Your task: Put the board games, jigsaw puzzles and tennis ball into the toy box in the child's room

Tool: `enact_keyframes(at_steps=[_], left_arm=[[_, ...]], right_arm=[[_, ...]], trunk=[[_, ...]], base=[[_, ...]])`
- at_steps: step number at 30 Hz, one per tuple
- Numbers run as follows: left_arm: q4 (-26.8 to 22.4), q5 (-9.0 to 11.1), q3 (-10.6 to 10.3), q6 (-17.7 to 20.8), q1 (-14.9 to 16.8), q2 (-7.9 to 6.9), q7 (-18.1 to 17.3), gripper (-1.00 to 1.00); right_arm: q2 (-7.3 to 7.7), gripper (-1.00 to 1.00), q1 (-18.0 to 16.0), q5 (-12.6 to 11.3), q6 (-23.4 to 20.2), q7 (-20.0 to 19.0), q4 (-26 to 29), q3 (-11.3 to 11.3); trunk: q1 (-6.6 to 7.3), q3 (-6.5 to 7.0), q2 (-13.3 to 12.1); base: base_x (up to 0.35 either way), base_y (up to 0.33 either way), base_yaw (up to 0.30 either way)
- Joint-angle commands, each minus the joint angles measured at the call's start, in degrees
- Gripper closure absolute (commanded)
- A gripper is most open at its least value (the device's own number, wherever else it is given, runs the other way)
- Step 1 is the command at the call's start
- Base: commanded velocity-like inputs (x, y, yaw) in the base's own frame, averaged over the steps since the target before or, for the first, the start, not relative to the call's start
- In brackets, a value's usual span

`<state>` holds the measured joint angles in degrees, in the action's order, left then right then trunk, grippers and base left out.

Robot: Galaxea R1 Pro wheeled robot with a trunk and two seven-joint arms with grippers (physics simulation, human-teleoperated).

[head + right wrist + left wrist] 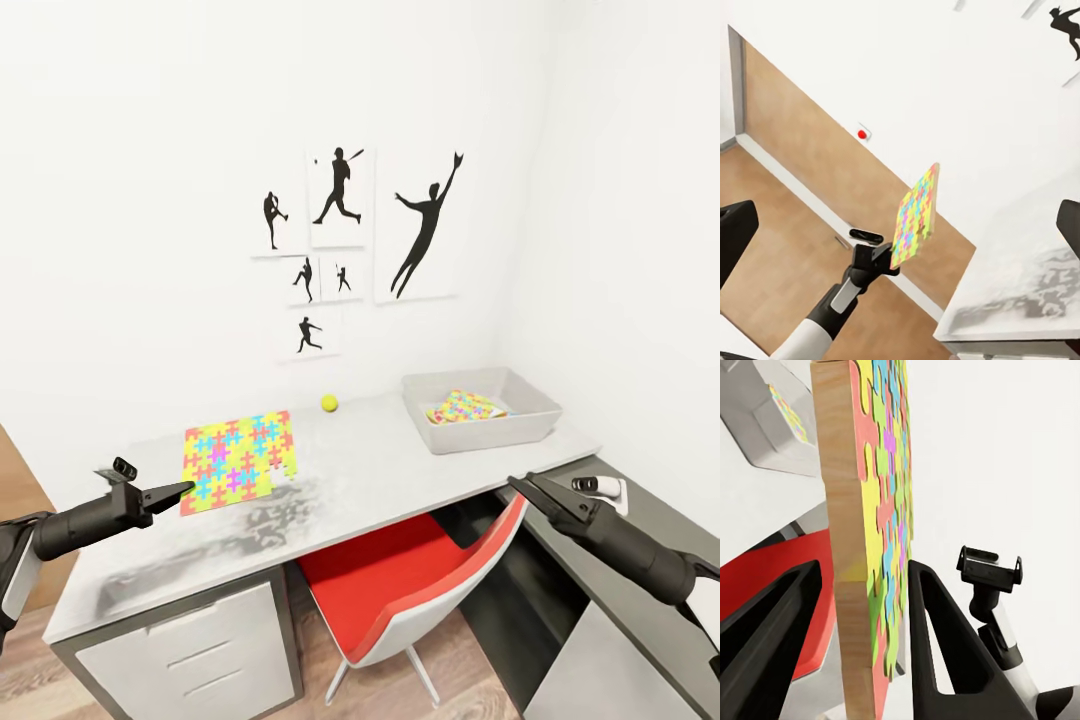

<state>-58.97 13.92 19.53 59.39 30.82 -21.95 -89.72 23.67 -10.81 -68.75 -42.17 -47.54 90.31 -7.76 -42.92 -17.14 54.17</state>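
Note:
My left gripper (188,488) is shut on the edge of a jigsaw puzzle (240,455), a bright sheet on a wooden backing. In the left wrist view the fingers (937,645) clamp both faces of the sheet (881,510). The right wrist view has the puzzle (916,214) lifted off the table (400,470), beyond its left end. A second puzzle (465,408) lies inside the grey toy box (520,425) at the table's far right. The tennis ball (329,403) rests by the wall. My right gripper (515,485) hovers open at the front right, holding nothing. Board games and bed are out of view.
A red chair (400,590) is tucked under the table's middle. A white drawer unit (190,650) stands under its left end. A lower dark-topped cabinet (640,540) adjoins on the right, under my right arm. Silhouette posters (350,230) hang on the wall.

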Motion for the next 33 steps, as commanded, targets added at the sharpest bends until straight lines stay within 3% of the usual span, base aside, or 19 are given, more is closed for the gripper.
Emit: enact_keyframes(at_steps=[1, 12, 33], left_arm=[[0.0, 0.0, 0.0, 0.6, 0.0, -0.02, -0.3, 1.00], [0.0, -0.1, 0.0, 0.6, 0.0, -0.02, -0.3, 1.00], [0.0, -0.1, 0.0, 0.6, 0.0, -0.11, -0.3, 1.00]], right_arm=[[-0.01, -1.00, 0.0, -0.2, -0.3, 0.0, 0.0, 0.0], [-0.03, -1.00, 0.0, 0.1, -0.2, 0.2, 0.0, 0.1], [-0.03, -1.00, 0.0, -0.3, -0.7, 0.2, 0.0, 0.0]], trunk=[[0.22, 0.11, -0.4], [2.64, 2.16, -4.8], [7.25, 6.90, -13.2]], base=[[0.000, 0.000, 0.000], [0.000, 0.000, -0.036], [0.000, 0.000, -0.244]])
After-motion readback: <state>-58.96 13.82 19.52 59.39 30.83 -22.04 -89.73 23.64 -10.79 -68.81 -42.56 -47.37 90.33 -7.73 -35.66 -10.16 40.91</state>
